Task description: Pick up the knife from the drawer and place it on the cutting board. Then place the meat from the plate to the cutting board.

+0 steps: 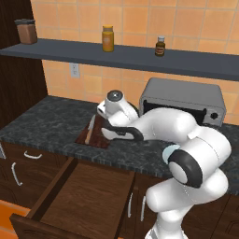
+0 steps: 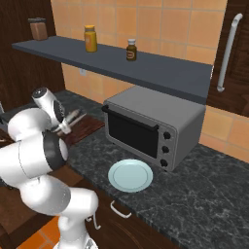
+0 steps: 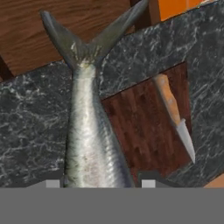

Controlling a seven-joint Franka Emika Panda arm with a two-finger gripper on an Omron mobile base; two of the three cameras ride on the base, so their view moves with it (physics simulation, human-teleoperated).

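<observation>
My gripper (image 3: pixel 100 183) is shut on the meat (image 3: pixel 85 131), a silvery fish whose body runs up the hand view to a forked tail over the counter's front edge. Beneath and beside it lies the dark reddish cutting board (image 3: pixel 144 131). The knife (image 3: pixel 175 116) rests flat on the board, with its tan handle toward the drawer and its blade pointing away. From the left base view, my gripper (image 1: pixel 101 119) hangs just above the cutting board (image 1: pixel 95 139). The plate (image 2: pixel 130 175) sits bare in front of the toaster oven. Below the counter the wide drawer (image 1: pixel 88 200) stands pulled out.
The grey toaster oven (image 2: pixel 151 129) stands on the dark stone counter (image 1: pixel 51 116) behind the plate. A shelf (image 1: pixel 130 56) above carries jars and bottles. The open drawer juts out below the counter's front edge, with narrower drawers (image 1: pixel 32 156) to its left.
</observation>
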